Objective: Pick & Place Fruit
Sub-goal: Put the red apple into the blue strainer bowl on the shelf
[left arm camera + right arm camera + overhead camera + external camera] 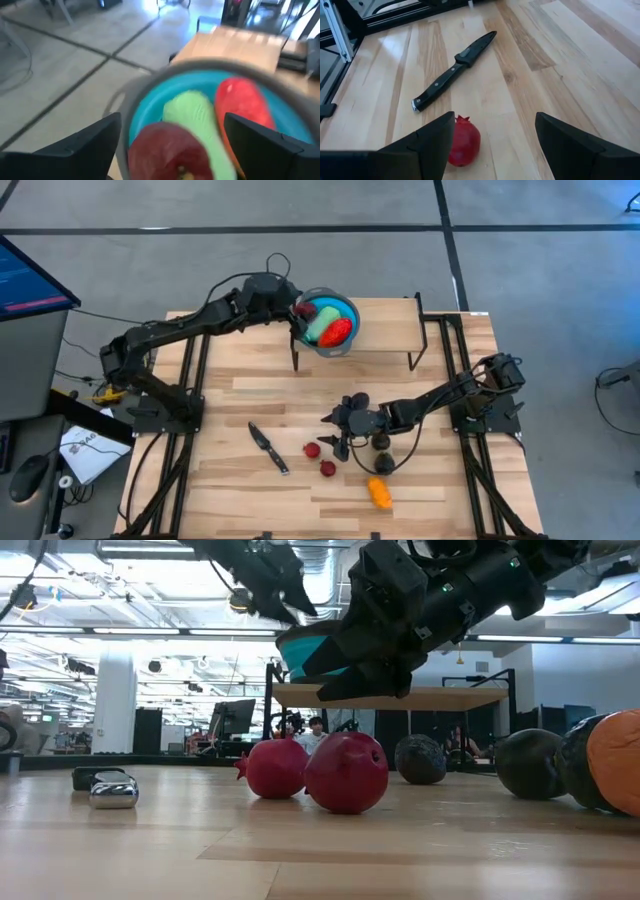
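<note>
Left end effector [300, 313] hovered released over grey-rimmed blue bowl [349, 317]; dark red, pale green, red-orange toy fruit inside. Right end effector [338, 433] spread wide, empty, low above wooden surface [440, 480]. Small red pomegranate-shaped piece [463, 141] lay just ahead, near one finger, nearest right arm.

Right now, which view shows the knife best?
Right wrist view: the knife lies whole and unobstructed on the wood, black handle and blade clear. High view shows it small. Low view catches only its end, edge-on. Left wrist view misses it.

Two dark jointed arms (black cables looping alongside) with blocky fingers [432, 147].
</note>
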### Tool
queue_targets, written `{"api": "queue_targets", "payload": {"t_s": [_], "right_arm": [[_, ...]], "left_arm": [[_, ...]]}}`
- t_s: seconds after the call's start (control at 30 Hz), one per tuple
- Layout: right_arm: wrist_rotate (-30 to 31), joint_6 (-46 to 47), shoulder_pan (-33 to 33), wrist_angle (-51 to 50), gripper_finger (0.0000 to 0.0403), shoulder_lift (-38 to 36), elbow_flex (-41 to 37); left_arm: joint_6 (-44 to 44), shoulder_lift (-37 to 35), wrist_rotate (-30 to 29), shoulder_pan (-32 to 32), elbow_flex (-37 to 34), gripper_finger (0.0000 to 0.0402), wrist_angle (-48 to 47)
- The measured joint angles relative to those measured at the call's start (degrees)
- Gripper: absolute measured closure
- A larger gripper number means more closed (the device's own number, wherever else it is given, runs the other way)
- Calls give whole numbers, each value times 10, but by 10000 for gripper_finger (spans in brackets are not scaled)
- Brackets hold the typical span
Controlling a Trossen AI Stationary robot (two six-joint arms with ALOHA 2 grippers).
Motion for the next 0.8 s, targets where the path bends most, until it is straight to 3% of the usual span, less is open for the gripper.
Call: {"api": "queue_targets", "payload": {"t_s": [0.3, 0.63, 0.8], "right_arm": [[0, 1, -4, 1, 132, 0, 0], [0, 0, -7, 25, 132, 0, 0], [0, 0, -11, 25, 132, 0, 0]], "left_arm": [[0, -93, 1, -26, -1, 141, -47], [-22, -92, 1, 1, -67, 305, -66], [-30, -93, 0, 2, -70, 366, -59]]}}
